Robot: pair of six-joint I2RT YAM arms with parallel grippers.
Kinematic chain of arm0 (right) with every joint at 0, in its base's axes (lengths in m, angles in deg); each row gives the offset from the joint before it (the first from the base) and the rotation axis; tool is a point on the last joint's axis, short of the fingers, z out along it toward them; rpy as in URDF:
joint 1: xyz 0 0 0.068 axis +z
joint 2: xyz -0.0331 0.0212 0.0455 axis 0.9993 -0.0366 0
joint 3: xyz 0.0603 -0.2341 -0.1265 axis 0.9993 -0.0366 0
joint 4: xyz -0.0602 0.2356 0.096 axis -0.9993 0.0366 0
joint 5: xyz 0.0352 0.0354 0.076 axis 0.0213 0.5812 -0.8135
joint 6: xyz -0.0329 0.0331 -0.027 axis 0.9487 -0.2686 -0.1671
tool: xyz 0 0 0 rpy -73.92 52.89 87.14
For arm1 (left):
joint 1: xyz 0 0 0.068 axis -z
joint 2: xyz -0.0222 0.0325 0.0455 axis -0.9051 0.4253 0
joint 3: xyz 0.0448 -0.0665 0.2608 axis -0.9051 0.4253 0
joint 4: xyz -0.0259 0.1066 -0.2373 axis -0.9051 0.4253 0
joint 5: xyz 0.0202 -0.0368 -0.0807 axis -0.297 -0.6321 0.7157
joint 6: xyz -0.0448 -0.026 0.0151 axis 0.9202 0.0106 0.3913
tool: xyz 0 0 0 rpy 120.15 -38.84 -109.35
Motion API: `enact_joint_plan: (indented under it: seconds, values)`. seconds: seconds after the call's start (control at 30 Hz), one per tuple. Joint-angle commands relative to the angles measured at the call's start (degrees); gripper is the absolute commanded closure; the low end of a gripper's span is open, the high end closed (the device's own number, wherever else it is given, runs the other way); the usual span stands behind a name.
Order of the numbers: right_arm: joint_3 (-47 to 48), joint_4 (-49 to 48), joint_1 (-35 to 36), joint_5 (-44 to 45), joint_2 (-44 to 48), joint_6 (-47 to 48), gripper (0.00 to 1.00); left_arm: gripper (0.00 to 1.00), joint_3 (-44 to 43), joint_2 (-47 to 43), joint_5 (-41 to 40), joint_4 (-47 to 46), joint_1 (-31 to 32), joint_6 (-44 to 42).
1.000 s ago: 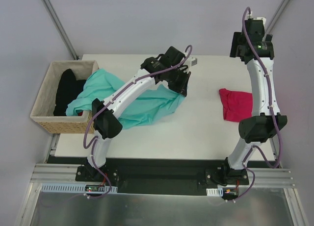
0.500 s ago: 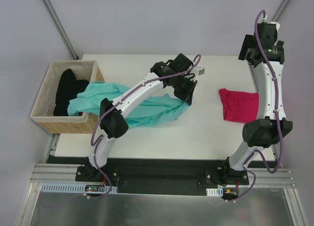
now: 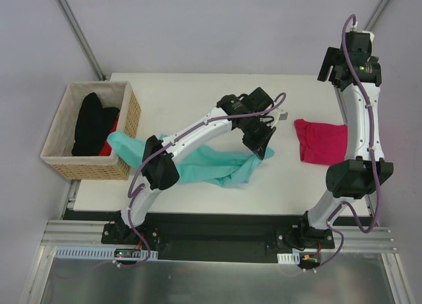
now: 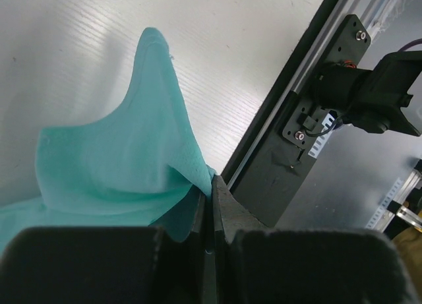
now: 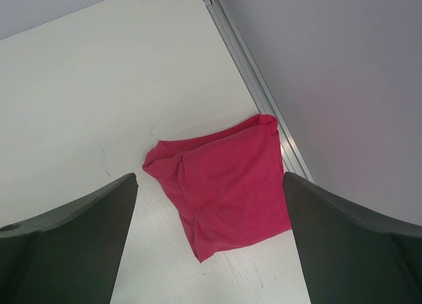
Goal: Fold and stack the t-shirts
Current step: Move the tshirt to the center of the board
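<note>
A teal-green t-shirt (image 3: pixel 211 165) lies stretched across the table's near left part, one end still over the basket's rim. My left gripper (image 3: pixel 264 149) is shut on its right edge, and the left wrist view shows the teal cloth (image 4: pixel 119 165) pinched between the closed jaws of that gripper (image 4: pixel 212 185). A magenta-pink t-shirt (image 3: pixel 320 142) lies folded near the table's right edge. My right gripper (image 3: pixel 343 60) hangs high over the far right corner, open and empty. In the right wrist view the pink shirt (image 5: pixel 227 192) lies far below that gripper (image 5: pixel 210 179). Black t-shirts (image 3: pixel 92 122) sit in the basket.
A tan woven basket (image 3: pixel 56 162) stands at the table's left edge, with a bit of red cloth (image 3: pixel 112 129) beside the black ones. The table's metal edge rail (image 5: pixel 264 99) runs just past the pink shirt. The black base rail (image 4: pixel 290 139) lies past the near edge.
My left gripper has pulled the teal shirt mostly out of the basket, moving right and toward the near edge. The right arm drifted slightly sideways.
</note>
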Motion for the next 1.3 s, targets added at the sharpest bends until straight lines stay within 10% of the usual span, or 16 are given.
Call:
enact_joint_plan:
  seconds: [0.0,0.1,0.3,0.5,1.27]
  values:
    - [-0.22,-1.17,-0.05,-0.92,2.54,-0.69,0.04,1.0,-2.1,-0.32,1.37,1.4,0.07,-1.51]
    - [0.04,-1.09,-0.05,-1.36,2.63,-0.6,0.04,1.0,-1.57,-0.59,-0.3,1.67,0.16,-1.86]
    - [0.39,-1.09,-0.05,-2.33,2.45,-0.78,0.04,0.61,-0.69,-1.2,-2.67,1.58,0.07,-2.3]
    - [1.62,-0.47,0.04,-2.42,2.27,-0.87,0.04,0.44,1.51,-2.43,-7.94,1.67,-0.71,-2.31]
    - [-16.04,-2.58,9.18,-3.38,5.61,-5.44,0.04,0.41,15.91,-8.49,-23.76,-0.09,-18.37,10.52]
